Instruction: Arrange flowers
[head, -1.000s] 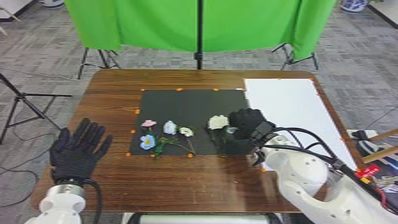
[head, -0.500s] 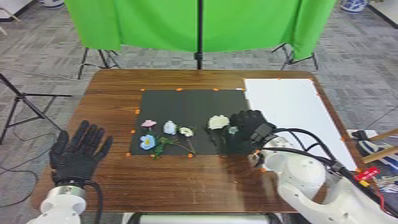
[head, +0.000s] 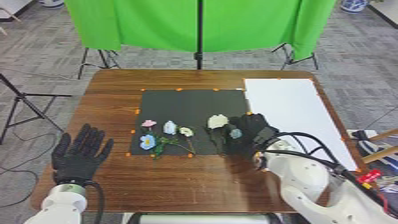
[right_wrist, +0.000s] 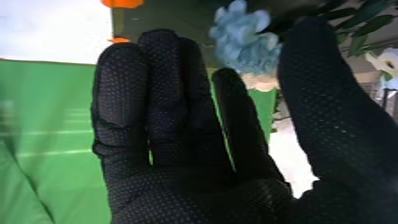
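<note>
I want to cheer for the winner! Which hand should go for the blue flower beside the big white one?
Probably the right hand. It is open and right beside that blue flower, while the left hand is much farther away from it.

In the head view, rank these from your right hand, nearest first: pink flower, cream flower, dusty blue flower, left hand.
1. Dusty blue flower: right beside the right hand.
2. Cream flower: just left of that.
3. Pink flower: mat's left side.
4. Left hand: far left.
</note>
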